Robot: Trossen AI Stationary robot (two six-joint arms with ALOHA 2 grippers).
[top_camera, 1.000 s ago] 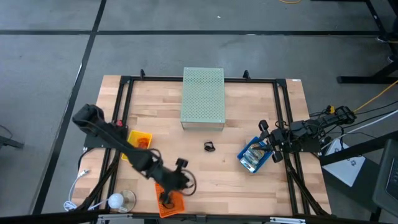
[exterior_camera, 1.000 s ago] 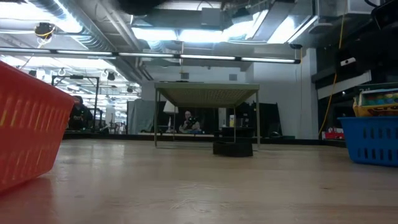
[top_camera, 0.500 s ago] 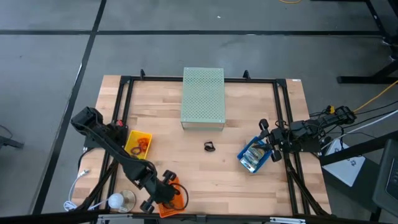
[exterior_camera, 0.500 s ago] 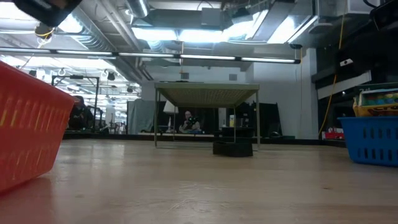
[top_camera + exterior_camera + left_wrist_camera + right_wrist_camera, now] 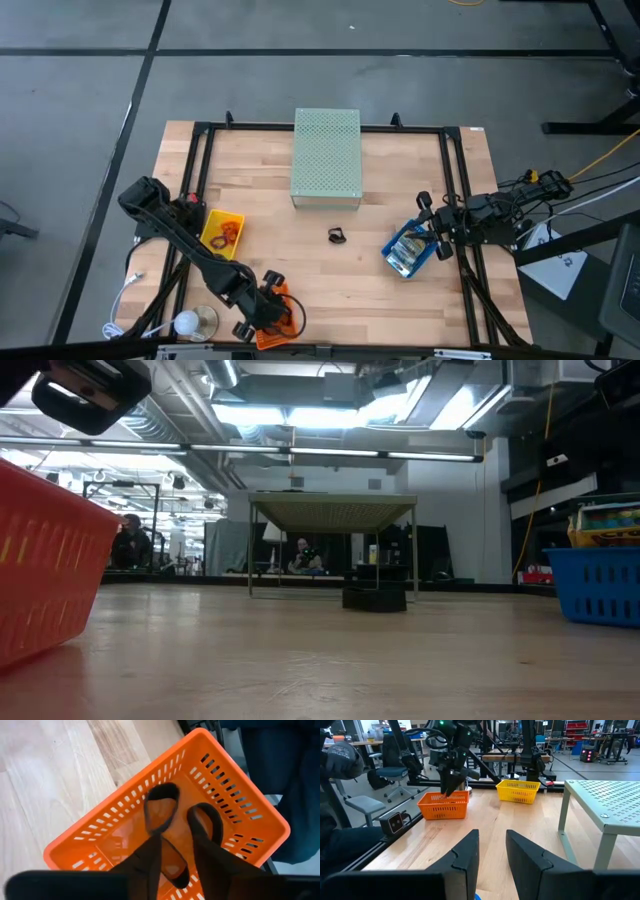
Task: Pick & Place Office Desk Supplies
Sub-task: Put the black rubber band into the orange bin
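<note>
I see the wooden table [image 5: 300, 260] on grey concrete floor [image 5: 80, 90]; left gripper [image 5: 176, 822] parted above orange tray [image 5: 240, 820], right gripper [image 5: 492, 851] parted, both empty.

loop pieces [image 5: 161, 812] in tray [image 5: 235, 795].

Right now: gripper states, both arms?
Left gripper: open over the orange tray, holding nothing; three black loops lie in the tray.
Right gripper: open, empty, by the blue tray.

The wooden table [image 5: 330, 270] carries three trays, a perforated box [image 5: 326, 154], a black loop [image 5: 336, 236].
</note>
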